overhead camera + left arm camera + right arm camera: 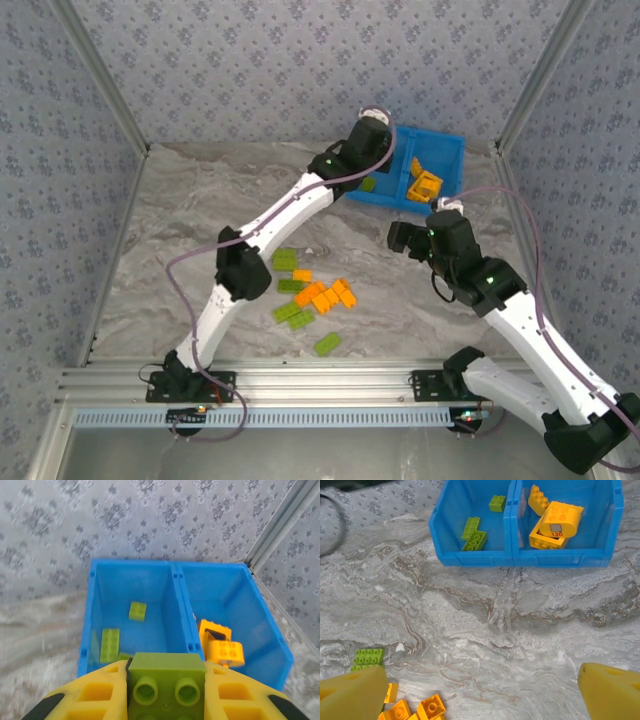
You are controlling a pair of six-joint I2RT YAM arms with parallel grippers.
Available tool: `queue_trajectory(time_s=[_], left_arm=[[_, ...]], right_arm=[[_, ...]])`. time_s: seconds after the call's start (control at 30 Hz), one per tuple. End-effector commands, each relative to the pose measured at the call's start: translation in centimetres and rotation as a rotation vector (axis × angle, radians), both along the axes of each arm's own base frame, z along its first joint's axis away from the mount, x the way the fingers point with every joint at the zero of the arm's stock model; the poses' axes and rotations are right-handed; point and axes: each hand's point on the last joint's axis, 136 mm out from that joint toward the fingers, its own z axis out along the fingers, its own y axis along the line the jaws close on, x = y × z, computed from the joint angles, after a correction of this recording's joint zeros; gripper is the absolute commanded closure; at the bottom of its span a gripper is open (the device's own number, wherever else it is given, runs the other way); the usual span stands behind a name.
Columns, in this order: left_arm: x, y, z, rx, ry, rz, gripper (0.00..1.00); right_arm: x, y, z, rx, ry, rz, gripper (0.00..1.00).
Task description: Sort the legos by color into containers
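Pinching glossy studded lime brick (pixel 166 677)

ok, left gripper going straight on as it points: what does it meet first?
Likely the left compartment of the blue tray, by the green bricks; its held green brick would touch first. Depth unclear.

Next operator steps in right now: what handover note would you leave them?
Left gripper: shut on a green brick, over the tray's left side.
Right gripper: open, empty, above the table.
Done: three green bricks in the left compartment, orange pieces in the right.
Left: release the held brick, then sort the mixed pile on the table.
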Motion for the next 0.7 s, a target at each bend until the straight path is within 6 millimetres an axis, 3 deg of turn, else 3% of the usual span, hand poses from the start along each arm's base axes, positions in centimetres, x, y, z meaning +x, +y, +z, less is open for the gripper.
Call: queue_trajectory(time_s=[0.0, 0.23, 0.37, 0.5, 0.67], left_arm=[[2.3, -1.0, -2.2, 0.050, -0.068, -0.054, 0.78], [4.9, -2.7, -5.5, 0.017, -0.131, -0.062, 0.75], [5.3, -2.7, -6.5, 0.011, -0.128, -0.045, 0.63], [4.8, -2.6, -4.3, -0.024, -0.131, -0.044, 0.36], [3.3, -1.1, 1.6, -0.110, -0.110, -0.022, 0.25]], right_arm=[[-1.1, -1.1, -0.6, -0.017, 0.017, -0.032, 0.00], [-1.6, -1.5, -0.9, -0.029, 0.031, -0.031, 0.00], [-1.7, -1.2, -1.2, -0.017, 0.037, -0.022, 0.00], [-1.7, -1.2, -1.3, -0.013, 0.036, -0.023, 0.00], [-1.6, -1.3, -1.2, -0.023, 0.035, -0.030, 0.00]])
